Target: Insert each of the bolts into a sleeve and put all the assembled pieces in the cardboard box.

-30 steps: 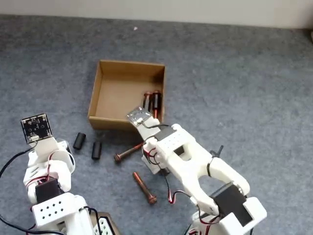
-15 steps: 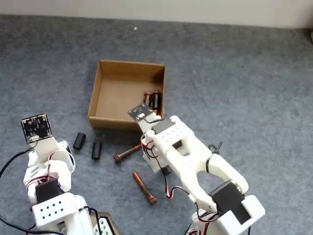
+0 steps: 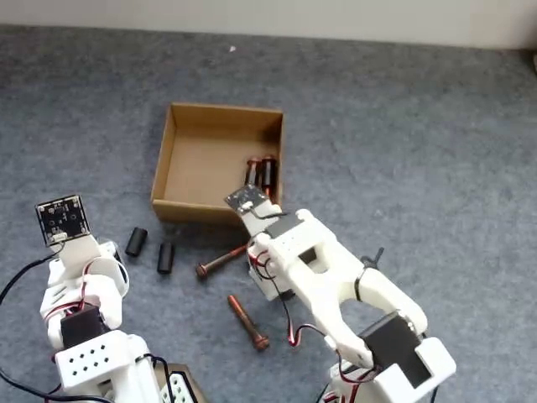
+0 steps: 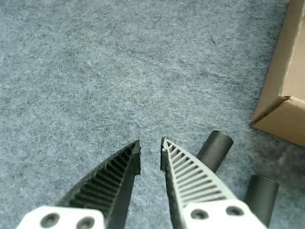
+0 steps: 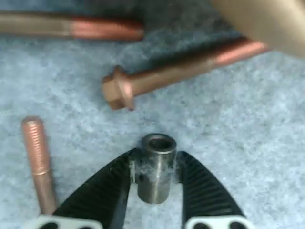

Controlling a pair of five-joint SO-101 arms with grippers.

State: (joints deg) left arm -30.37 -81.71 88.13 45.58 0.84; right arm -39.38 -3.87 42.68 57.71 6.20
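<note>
The left arm [image 3: 84,290] sits at the near left of the grey carpet [image 3: 403,126]. The left gripper [image 4: 150,143] hangs over bare carpet. Its fingers are a little apart and there is nothing between them. Just to its right lie two black tubes side by side, the first sleeve [image 3: 137,242] and the second sleeve [image 3: 166,257]. They are close together but not touching. Farther away is the cardboard box [image 3: 164,164], open at the top. Some joined pieces [image 3: 262,172] lie inside it against its right wall. Near the box, on the carpet, the far bolt [image 3: 222,260] lies slanted, with its head to the left. The near bolt [image 3: 248,321] lies apart from it, closer to the arms. The right arm [image 3: 336,290] stretches from the near right toward the near right corner of the box. The right gripper [image 5: 156,160] has its fingers squeezed on the held sleeve [image 5: 156,167]. That sleeve stands with its open hole facing up, close to the head of a third bolt.
</note>
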